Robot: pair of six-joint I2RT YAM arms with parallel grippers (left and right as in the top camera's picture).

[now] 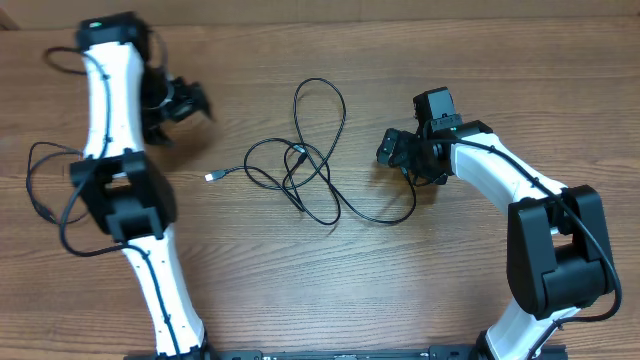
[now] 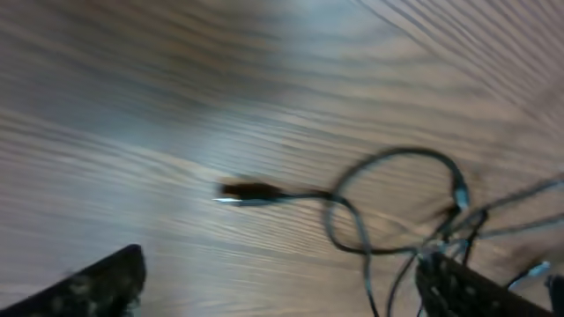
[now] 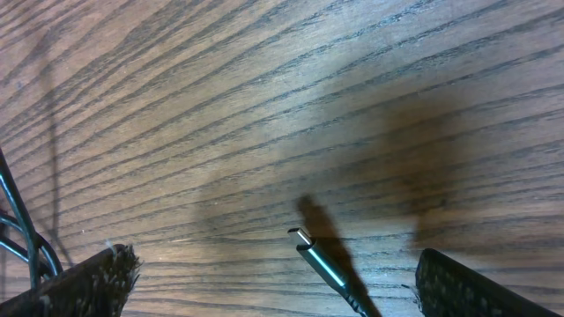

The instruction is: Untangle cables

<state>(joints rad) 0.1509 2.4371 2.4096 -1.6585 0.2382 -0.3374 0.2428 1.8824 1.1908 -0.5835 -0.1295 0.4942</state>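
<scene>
Wood-grain bench fills every view, bare except for the cables, which lie mostly in the middle between the two arms, with one at the far left beyond the left arm. They are thin black cords in loose loops. Those in the middle cross at one snarl near the centre, and one tall loop reaches toward the far edge.

A silver-tipped plug trails out on the left side, flat on the wood. The left claw hovers well apart from it with its jaws spread wide and nothing between them. Its wrist view is blurred, so how the strands cross under it is hard to read.

The right claw sits just beside the other end of the bundle and is also wide. A second plug tip pokes up between its fingers without being pinched.

I judge this to be the reach-and-grasp step, with the snarl not yet opened. The next move calls for closing on that end, or on a strand near the crossing, and then drawing it outward. The pull should be slow enough that the loops slide free rather than cinch.
</scene>
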